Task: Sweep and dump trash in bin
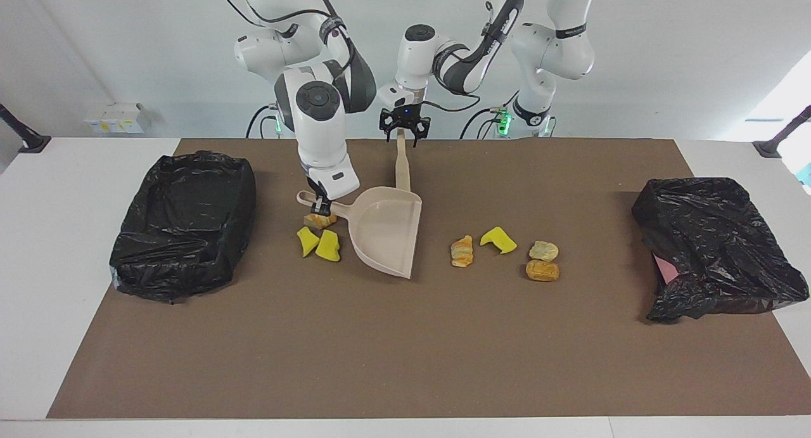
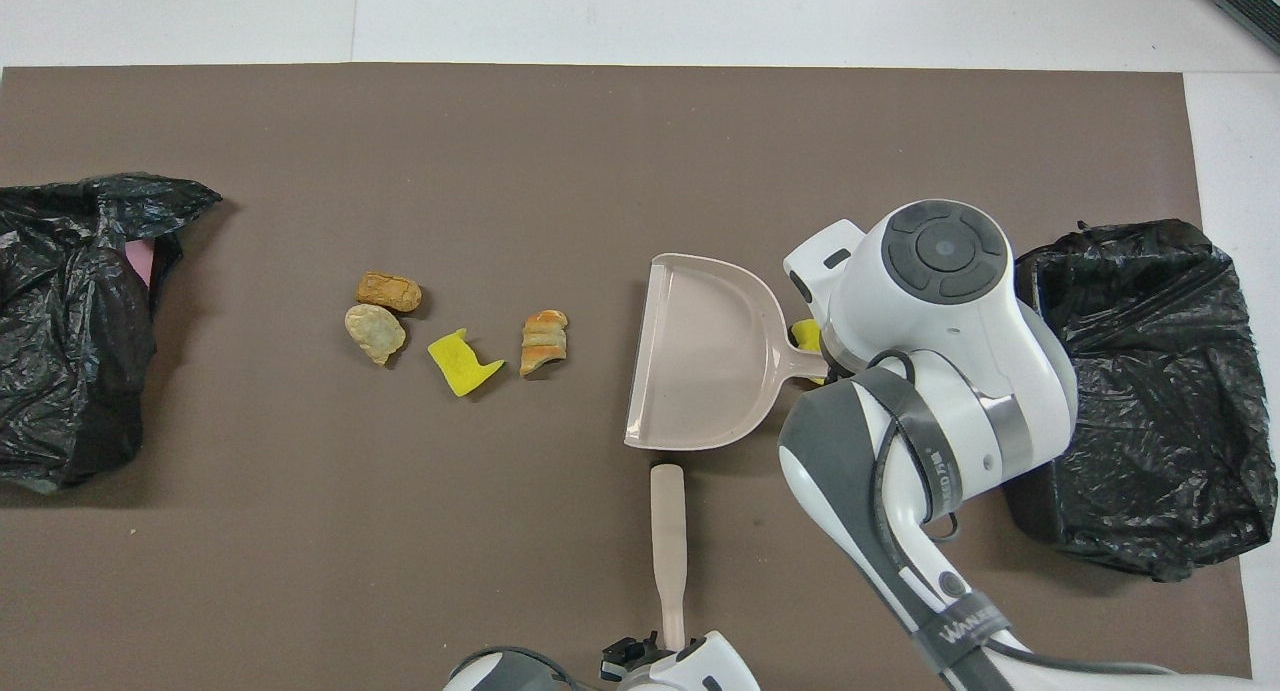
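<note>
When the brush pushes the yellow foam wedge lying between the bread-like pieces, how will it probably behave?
The yellow foam wedge looks small and spongy, so it is probably very light and should slide easily on the brown mat. Its flat faces suggest it will not roll. Being soft, it may squash or flip over the edge of the dustpan rather than break.

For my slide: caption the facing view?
Right gripper holds the dustpan handle; left gripper closes on the brush beside scattered trash.

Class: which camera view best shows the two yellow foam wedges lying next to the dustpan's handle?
The facing view: both yellow foam wedges lie in plain sight beside the dustpan, near the right gripper. In the overhead view the right arm covers them; only a yellow sliver shows.
</note>
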Motion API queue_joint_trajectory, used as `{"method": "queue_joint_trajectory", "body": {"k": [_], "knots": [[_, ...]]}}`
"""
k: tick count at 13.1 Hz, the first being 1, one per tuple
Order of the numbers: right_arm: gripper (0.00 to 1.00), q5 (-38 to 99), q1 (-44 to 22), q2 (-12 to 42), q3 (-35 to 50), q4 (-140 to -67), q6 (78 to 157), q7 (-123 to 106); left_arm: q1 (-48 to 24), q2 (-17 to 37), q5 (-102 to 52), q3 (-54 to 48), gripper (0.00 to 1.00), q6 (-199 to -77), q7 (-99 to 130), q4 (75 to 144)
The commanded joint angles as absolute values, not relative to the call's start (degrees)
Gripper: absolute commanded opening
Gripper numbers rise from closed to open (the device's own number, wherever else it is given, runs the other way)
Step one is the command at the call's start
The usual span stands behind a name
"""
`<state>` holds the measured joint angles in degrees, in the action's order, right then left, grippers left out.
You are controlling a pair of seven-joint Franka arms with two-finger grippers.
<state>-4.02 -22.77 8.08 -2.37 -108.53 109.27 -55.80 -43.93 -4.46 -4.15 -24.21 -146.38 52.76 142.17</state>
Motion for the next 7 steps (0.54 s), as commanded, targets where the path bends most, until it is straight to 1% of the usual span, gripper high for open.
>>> {"method": "queue_joint_trajectory", "body": {"k": [1, 2, 5, 7], "knots": [[0.00, -4.66, -22.24, 6.07, -2.20, -111.70, 111.53, -57.48, -44.56, -4.30, -3.52, -23.47, 0.00, -143.54, 54.05, 141.24], [0.00, -4.66, -22.24, 6.06, -2.20, -111.71, 111.53, -57.31, -44.30, -5.09, -3.52, -23.21, 0.00, -141.44, 53.97, 141.07], [0.00, -4.57, -22.50, 6.06, -2.11, -111.45, 111.62, -56.43, -42.11, -8.86, -3.52, -23.03, 0.00, -128.98, 53.79, 137.91], [0.00, -4.66, -22.50, 6.06, -2.11, -111.53, 111.62, -56.34, -42.01, -11.50, -3.52, -22.94, 0.00, -122.20, 53.53, 136.85]]}}
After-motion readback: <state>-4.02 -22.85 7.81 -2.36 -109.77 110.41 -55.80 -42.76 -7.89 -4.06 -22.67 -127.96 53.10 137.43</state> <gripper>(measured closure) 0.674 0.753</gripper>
